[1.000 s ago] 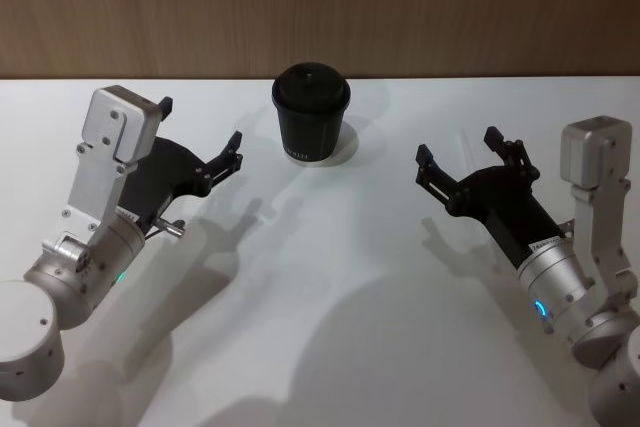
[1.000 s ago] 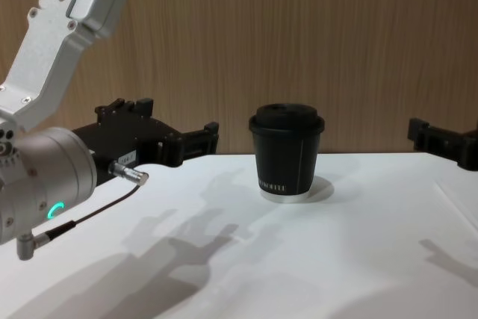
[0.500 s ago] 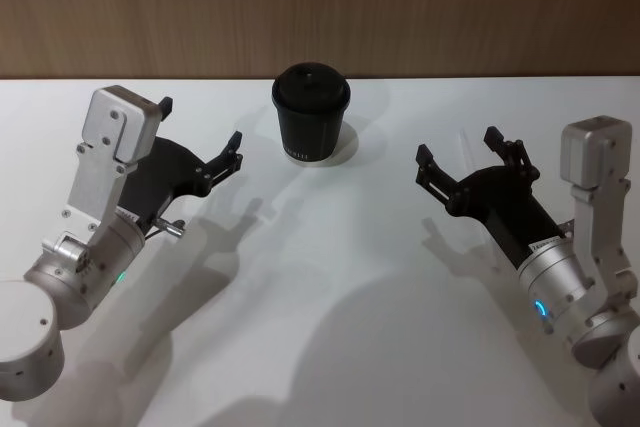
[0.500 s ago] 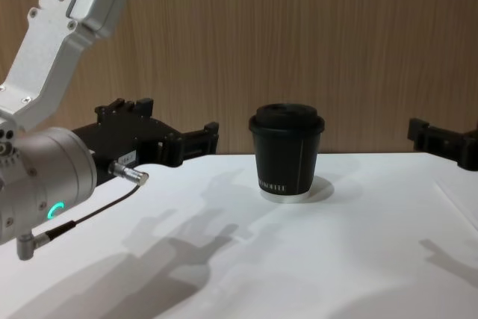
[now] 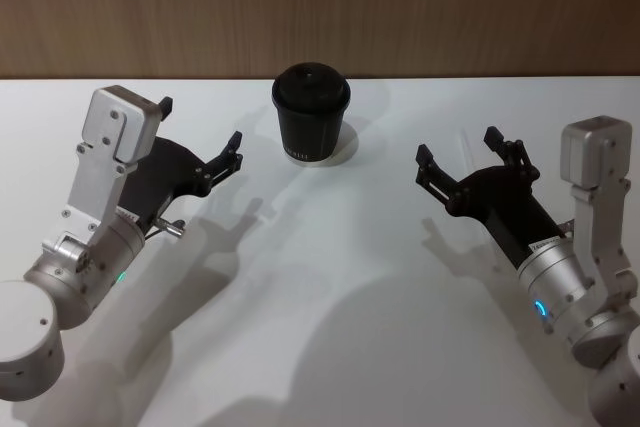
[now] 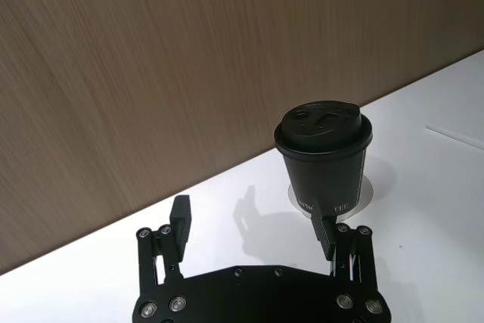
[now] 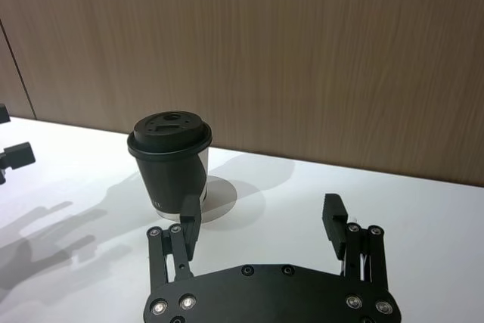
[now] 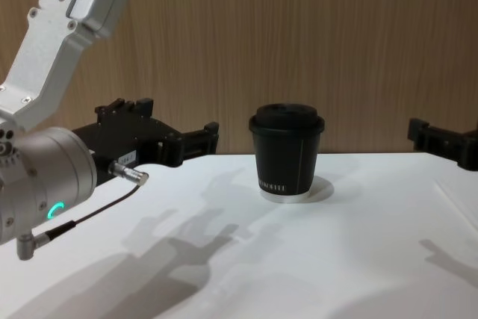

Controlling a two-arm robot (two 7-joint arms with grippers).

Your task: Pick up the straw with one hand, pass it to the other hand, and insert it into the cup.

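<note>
Lying flat on the white bench [image 5: 330, 287], the thin, straight white straw [image 6: 454, 135] reads only as a faint pale line against the surface. From the left end effector [image 5: 200, 122] it lies past the small black paper cup [image 5: 311, 112] with its black plastic lid, on that cup's far side, so the cup stands between them. That puts the straw on the right arm's side of the bench, near the right end effector [image 5: 457, 147], which I judge to be much the better placed to take it. Its long axis slants across the bench, but how that line sits against the right end effector's opening I cannot tell. The cup stands upright ahead of both end effectors and between them, closer to the left one, with its lid on. Both end effectors hover above the bench, black and blocky on silver-grey arms, prongs spread wide and holding nothing. As I read it, the coming pick turns on bringing the right prongs down astride that thin line and across its length, while the left end effector waits beside the cup to receive it.
</note>
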